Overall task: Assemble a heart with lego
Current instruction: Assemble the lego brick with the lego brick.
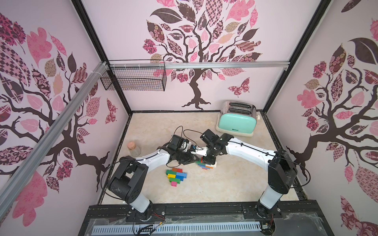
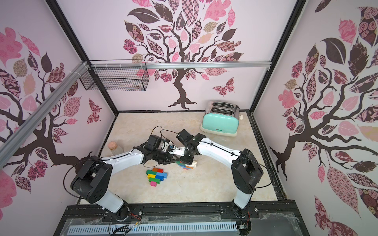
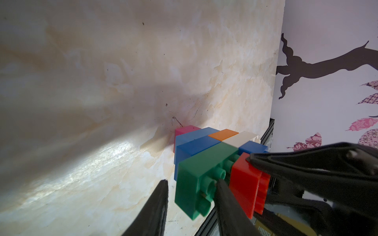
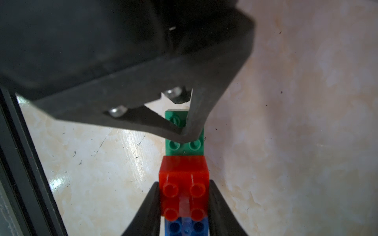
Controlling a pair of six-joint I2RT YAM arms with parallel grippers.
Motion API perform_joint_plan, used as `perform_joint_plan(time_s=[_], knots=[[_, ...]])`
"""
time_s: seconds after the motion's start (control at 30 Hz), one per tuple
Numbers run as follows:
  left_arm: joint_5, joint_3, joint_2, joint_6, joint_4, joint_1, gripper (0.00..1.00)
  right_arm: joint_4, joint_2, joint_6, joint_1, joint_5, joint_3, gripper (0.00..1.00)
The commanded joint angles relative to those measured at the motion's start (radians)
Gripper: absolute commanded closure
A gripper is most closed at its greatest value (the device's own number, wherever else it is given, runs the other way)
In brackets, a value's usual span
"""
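My right gripper (image 4: 183,181) is clamped on the red brick (image 4: 184,169), one finger on each side. That brick sits against the studs of the green brick (image 3: 196,163), part of a lego stack (image 1: 206,165) resting on the surface (image 3: 102,81) just below both grippers, studs pointing sideways. My left gripper (image 3: 192,180) meets the green brick's studded face right beside the right gripper. Its tips look slightly parted from its own wrist but meeting from the other, so I cannot tell its grip. A flat lego cluster (image 1: 176,176) lies nearer my base than the grippers.
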Motion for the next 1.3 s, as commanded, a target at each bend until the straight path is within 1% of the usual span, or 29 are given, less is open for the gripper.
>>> perform_joint_plan(time_s=[0.0,0.4,0.53,0.7,0.77,0.9,1.13,1.27], knots=[[0.006,-0.011,0.012,0.006,0.015,-0.008,0.59,-0.048,0.026,-0.010,0.009,0.033,0.020,0.72],[0.008,-0.014,-0.026,-0.004,0.009,0.004,0.57,-0.074,0.061,-0.013,0.013,0.060,0.002,0.72],[0.027,-0.030,-0.053,-0.022,0.019,0.033,0.56,-0.072,0.057,-0.016,0.016,0.040,-0.008,0.72],[0.037,-0.068,-0.106,-0.027,0.014,0.092,0.55,-0.064,0.046,-0.024,0.016,0.026,-0.035,0.72],[0.039,-0.074,-0.122,-0.019,0.003,0.108,0.55,-0.071,0.043,-0.048,0.018,0.011,-0.039,0.73],[0.043,-0.076,-0.121,-0.010,-0.005,0.109,0.55,-0.062,0.031,-0.074,0.018,0.018,-0.053,0.73],[0.042,-0.071,-0.119,-0.006,-0.009,0.113,0.55,-0.048,0.037,-0.084,0.024,0.072,-0.077,0.73],[0.050,-0.072,-0.118,0.000,-0.011,0.113,0.55,-0.018,0.003,-0.096,0.027,0.049,-0.092,0.73]])
